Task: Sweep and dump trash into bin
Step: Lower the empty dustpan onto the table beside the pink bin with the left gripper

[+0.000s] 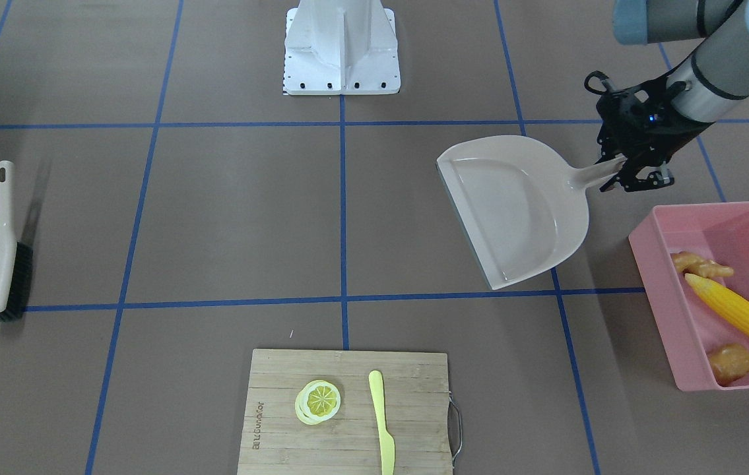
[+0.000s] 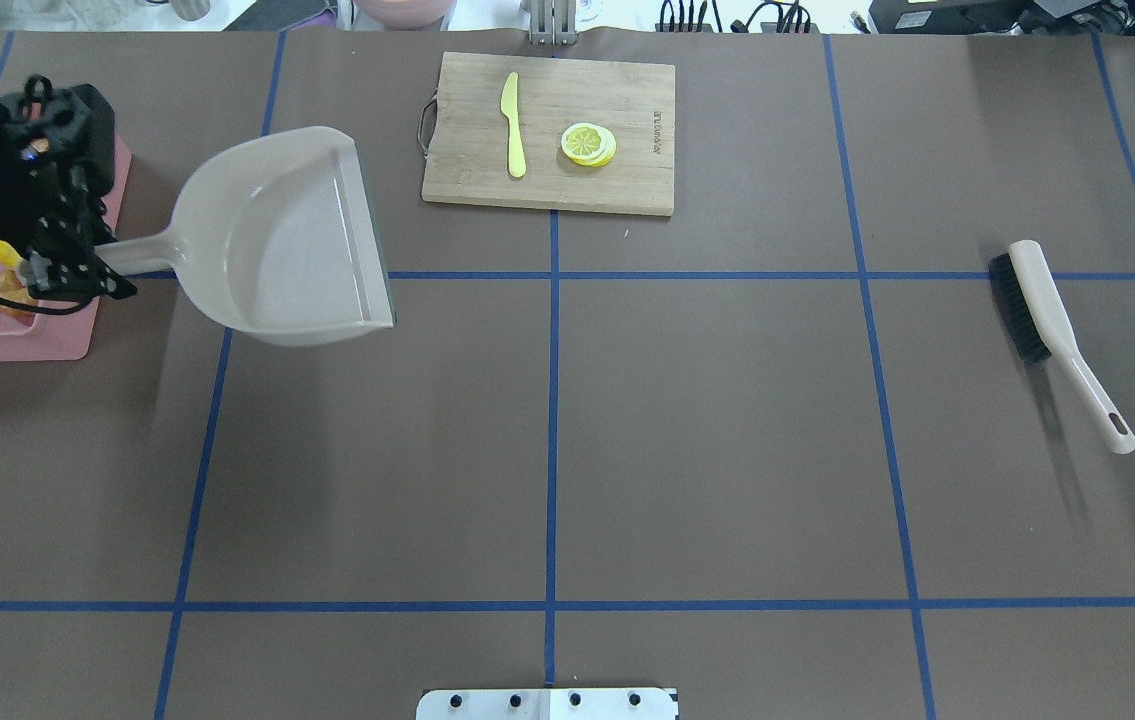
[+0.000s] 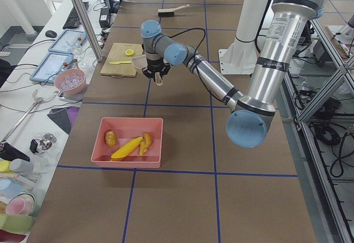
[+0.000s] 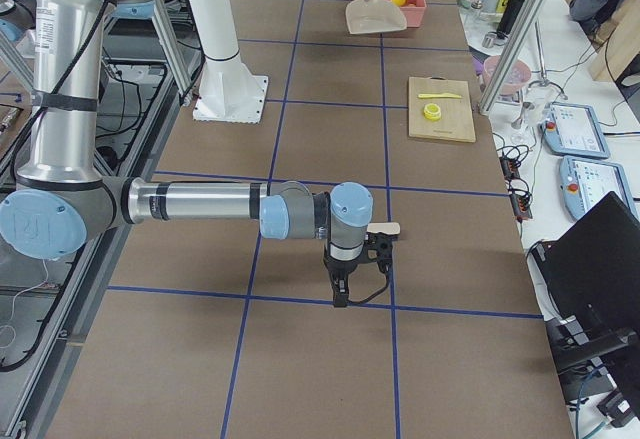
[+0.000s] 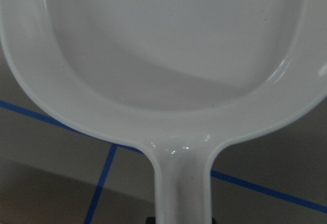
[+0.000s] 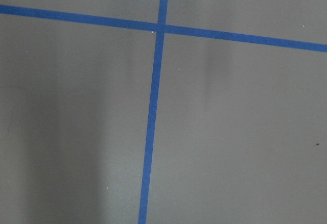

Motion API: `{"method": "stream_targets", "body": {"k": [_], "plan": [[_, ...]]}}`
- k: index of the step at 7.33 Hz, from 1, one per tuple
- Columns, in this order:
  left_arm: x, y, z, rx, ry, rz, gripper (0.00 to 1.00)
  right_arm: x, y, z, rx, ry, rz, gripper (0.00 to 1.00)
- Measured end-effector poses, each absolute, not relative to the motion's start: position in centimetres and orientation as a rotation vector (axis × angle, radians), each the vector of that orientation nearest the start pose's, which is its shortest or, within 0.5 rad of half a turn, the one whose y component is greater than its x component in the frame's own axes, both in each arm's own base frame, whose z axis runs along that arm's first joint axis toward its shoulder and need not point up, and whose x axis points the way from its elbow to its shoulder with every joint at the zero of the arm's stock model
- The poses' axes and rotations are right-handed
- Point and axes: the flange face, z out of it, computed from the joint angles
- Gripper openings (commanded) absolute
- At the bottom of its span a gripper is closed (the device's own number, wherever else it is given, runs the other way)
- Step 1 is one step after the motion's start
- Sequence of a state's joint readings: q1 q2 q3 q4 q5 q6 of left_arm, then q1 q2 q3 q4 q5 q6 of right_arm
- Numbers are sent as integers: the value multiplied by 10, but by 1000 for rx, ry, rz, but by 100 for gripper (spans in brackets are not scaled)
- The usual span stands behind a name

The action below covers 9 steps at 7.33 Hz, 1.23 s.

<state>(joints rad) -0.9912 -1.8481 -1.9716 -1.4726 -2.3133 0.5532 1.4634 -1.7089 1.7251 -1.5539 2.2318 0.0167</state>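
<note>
Trash sits where the task wants it: the corn cob (image 1: 737, 313), ginger root (image 1: 701, 266) and potato (image 1: 730, 363) lie together inside the pink bin (image 1: 671, 310) at the robot's left end of the table (image 1: 229, 218), so the dumping looks done. Clamped on the handle of the beige dustpan (image 1: 519, 211), the left gripper (image 1: 618, 173) holds the bare pan just beside the bin with its mouth turned away; setting it down seems the likely next move. Well apart on the robot's right lies the brush (image 1: 1, 254), gripped by nothing. The right gripper (image 4: 352, 281) hangs over bare table; its jaws stand wide open. Lemon slice (image 1: 318, 401) and knife (image 1: 381, 422) rest on the cutting board (image 1: 282, 409), not for sweeping
</note>
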Motion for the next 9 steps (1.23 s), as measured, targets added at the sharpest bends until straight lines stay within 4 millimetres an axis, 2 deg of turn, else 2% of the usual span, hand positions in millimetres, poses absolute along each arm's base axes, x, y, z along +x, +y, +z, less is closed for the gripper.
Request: {"method": "stream_targets", "body": {"k": [1, 2, 3, 4, 6, 9], "plan": [[274, -479, 336, 576, 787, 1325, 0, 25, -441, 655, -14, -662, -96, 100], [292, -469, 345, 577, 781, 1363, 0, 25, -440, 658, -19, -661, -95, 100], [301, -458, 360, 582, 781, 1389, 0, 25, -440, 660, -23, -660, -93, 100], [305, -445, 380, 585, 787, 1409, 0, 25, -441, 664, -30, -658, -91, 100], [306, -432, 415, 612, 793, 1428, 0, 25, -442, 669, -39, -655, -88, 100], [303, -410, 447, 670, 797, 1451, 0, 25, -443, 669, -39, -654, -88, 100]]}}
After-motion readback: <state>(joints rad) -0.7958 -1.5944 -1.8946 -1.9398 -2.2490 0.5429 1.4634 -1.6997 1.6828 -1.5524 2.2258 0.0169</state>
